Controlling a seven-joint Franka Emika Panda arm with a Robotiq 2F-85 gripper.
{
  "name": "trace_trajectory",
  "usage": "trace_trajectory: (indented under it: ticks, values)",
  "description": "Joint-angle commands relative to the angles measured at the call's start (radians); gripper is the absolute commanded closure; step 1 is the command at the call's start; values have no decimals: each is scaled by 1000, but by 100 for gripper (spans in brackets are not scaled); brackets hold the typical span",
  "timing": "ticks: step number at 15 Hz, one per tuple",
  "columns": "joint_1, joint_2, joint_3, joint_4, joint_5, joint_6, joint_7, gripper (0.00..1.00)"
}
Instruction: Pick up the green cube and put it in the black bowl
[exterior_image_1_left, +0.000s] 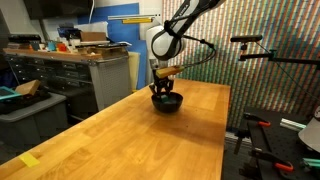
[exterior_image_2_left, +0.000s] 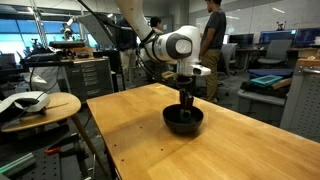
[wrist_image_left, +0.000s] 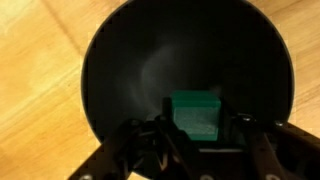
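The jaws were closed to the width of the green cube (wrist_image_left: 195, 115), holding it low inside the black bowl (wrist_image_left: 120, 80), presumably so that letting go would leave it there without a bounce.

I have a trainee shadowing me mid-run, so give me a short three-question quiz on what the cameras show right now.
1. True or false: the green cube lies on the table, outside the black bowl.
2. Multiple choice: in both exterior views, the gripper is
A) directly over the bowl, reaching down into it
B) beside the bowl, resting on the table
C) raised high, far from the bowl
3. Fill in: the table's top is made of ____.

Key:
1. False. The wrist view shows the cube against the bowl's dark inside.
2. A
3. wood
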Motion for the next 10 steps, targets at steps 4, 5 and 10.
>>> trace_trajectory:
  ticks: [4,5,10]
  values:
    - [-15,-18,1,-26,54,7,-9,14]
    - [-17,-20,1,-25,58,3,-10,7]
    - [-32,-45,1,-19,72,-6,-22,0]
